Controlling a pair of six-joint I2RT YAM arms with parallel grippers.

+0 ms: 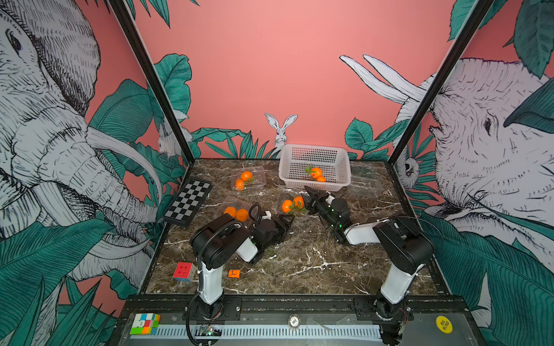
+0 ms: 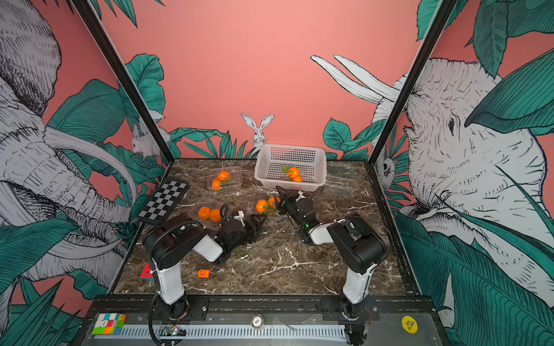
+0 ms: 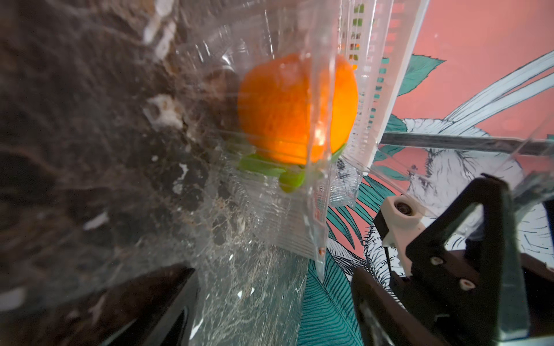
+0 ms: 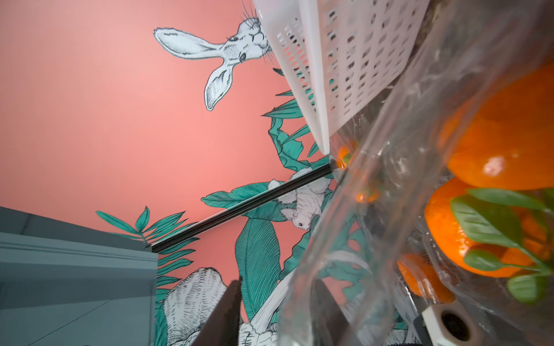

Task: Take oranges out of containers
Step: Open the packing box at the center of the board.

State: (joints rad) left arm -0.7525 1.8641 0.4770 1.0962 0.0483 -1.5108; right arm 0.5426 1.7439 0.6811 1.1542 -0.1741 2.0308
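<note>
The clear ribbed container (image 1: 281, 196) just in front of the white basket (image 1: 341, 170) holds two glossy, green-leaved oranges (image 1: 287, 206). The left fingers (image 3: 467, 263) and right fingers (image 4: 227, 314) sit beside it, both pairs spread. Left of the basket another container (image 1: 260, 176) holds two; the basket itself holds two more.

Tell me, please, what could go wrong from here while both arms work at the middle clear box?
1. Both the left end effector and right end effector crowd the same clear box; they could knock each other.
2. The thin box looks light, so pulling its plastic might drag or tip it, and its two oranges could roll across the table.
3. The basket stands close behind, so a shove might push the box against it.
</note>
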